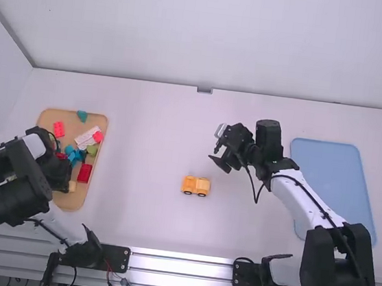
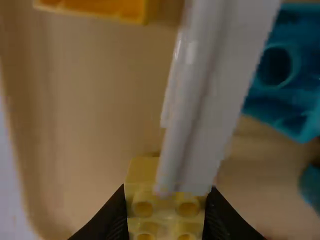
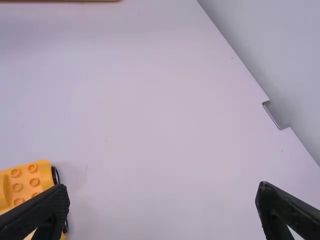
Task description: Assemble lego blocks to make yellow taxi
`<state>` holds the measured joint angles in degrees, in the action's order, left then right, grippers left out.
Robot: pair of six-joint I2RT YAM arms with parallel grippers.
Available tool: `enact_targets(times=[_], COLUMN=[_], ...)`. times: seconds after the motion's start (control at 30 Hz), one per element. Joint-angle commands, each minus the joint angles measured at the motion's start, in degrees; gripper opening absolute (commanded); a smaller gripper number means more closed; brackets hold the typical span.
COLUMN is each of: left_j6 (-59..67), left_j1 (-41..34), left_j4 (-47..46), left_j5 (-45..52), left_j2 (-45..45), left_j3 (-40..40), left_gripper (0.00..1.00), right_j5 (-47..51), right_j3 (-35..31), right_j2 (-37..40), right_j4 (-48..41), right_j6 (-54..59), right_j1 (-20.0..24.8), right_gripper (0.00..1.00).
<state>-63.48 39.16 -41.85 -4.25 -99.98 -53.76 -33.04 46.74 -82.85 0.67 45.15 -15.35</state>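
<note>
My left hand point(image 2: 166, 210) pinches the yellow block point(image 2: 165, 227); the white piece point(image 2: 212, 100) so close could snag it and twist it loose. My right hand point(image 3: 162, 210) is spread, near the car point(image 1: 196, 186) on the counter point(image 1: 142, 151).

Blue tray point(image 1: 332, 176) on white table point(image 1: 152, 132)

A robotics lab, or a similar robot work cell, is suggested. A plain white table point(image 1: 134, 219) is enclosed by bare white walls point(image 1: 216, 42) at its far and left sides. Along its near edge, a grooved metal rail point(image 1: 180, 266) is fitted, where a left arm point(image 1: 8, 181) and a right arm point(image 1: 335, 266) are mounted. Loose wires point(image 1: 124, 285) are left exposed there.
</note>
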Motion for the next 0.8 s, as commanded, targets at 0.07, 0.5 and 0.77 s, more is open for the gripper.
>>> enact_targets(times=[0.07, 0.5, 0.77], left_j6=[-0.13, 10.27, 31.3], left_j1=[-0.17, -16.98, -35.06], left_j4=[-4.37, 0.5, 9.22], left_j5=[-1.36, 3.63, 5.86], left_j2=[5.03, 16.81, 14.51], left_j3=[-4.31, -2.47, -3.26], left_gripper=[0.02, 0.02, 0.02], right_j5=[-0.35, -0.35, -0.35], right_j3=[-0.59, -0.59, -0.59], right_j2=[0.46, 0.46, 0.46], right_j4=[-0.04, -1.11, -1.09], right_j6=[-0.37, -0.37, -0.37], right_j1=[-0.07, -0.07, -0.04], right_gripper=[0.98, 0.99, 0.99])
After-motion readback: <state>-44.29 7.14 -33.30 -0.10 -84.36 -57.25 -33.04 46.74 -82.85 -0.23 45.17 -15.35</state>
